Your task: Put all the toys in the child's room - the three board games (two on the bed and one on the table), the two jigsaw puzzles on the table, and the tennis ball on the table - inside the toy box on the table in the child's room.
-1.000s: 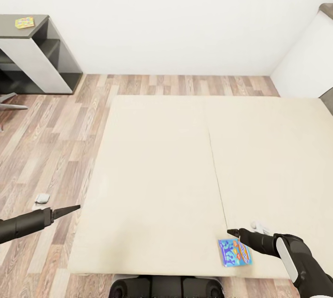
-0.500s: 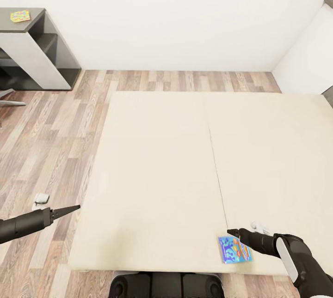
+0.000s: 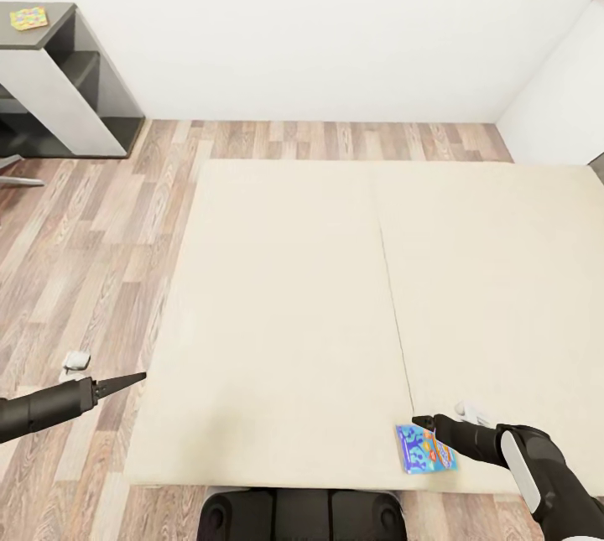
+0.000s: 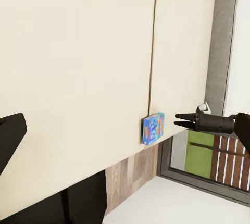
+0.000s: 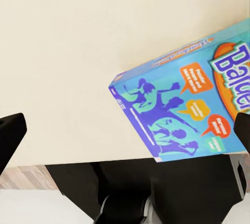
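A: Right claw (image 3: 424, 421) is hanging just over the far edge of the blue board game (image 3: 426, 449), fingers spread either side of the box in the right wrist view, gripping nothing. Judging it is lining up for a grasp.

B: And the box?

A: It is lying flat on the bed (image 3: 294, 289), at the near edge, about five o'clock from the bed's middle, just right of the seam. Near the edge, so the arm is reaching it without stretching.

B: Left side?

A: Left claw (image 3: 138, 376) is pointing toward three o'clock, off the bed's left edge over the floor (image 3: 101, 239). Tips are spread wide apart, carrying nothing; likely parked clear of the work.

B: Anything further out?

A: A jigsaw puzzle (image 3: 28, 18) is sitting on the dark side desk (image 3: 50, 38) at ten o'clock, against the white wall. A small pale object (image 3: 75, 361) is lying on the floor near the left claw; cannot tell what it is.
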{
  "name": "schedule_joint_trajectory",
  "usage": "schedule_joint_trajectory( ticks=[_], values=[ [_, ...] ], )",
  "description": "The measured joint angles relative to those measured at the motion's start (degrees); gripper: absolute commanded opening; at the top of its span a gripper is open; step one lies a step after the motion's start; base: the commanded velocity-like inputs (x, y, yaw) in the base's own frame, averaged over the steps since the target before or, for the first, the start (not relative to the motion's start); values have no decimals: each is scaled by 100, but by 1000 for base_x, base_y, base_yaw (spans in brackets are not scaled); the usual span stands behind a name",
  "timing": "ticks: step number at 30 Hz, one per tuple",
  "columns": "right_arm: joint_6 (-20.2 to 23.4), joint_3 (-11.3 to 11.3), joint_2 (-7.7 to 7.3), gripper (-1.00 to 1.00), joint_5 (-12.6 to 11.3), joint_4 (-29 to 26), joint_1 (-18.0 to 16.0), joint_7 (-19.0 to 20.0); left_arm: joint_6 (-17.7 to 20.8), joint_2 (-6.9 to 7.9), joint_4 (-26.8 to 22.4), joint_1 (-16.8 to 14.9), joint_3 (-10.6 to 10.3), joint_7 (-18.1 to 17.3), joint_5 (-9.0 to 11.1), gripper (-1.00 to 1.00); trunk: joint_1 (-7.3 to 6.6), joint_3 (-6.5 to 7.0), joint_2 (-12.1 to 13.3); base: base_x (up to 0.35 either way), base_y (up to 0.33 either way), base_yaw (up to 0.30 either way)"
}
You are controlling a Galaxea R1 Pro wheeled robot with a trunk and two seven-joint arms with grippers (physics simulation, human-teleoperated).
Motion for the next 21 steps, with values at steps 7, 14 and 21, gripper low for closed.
schedule_joint_trajectory(
  ticks=[7, 14, 21],
  values=[
    [-26, 5, -1, 100, 4, -14, 20, 5, 0, -6, 0, 2, -6, 3, -1, 100, 0, -16, 0, 0, 0, 0],
    [-154, -20, -68, 100, 119, 59, -65, -87, 0, -35, 20, 0, -42, 98, -10, 100, 0, -18, 0, 0, 0, 0],
    [-240, -32, -10, 100, 149, -26, -50, -94, 0, -58, 18, 0, -43, 121, -14, 100, 0, -18, 0, 0, 0, 0]
  ],
)
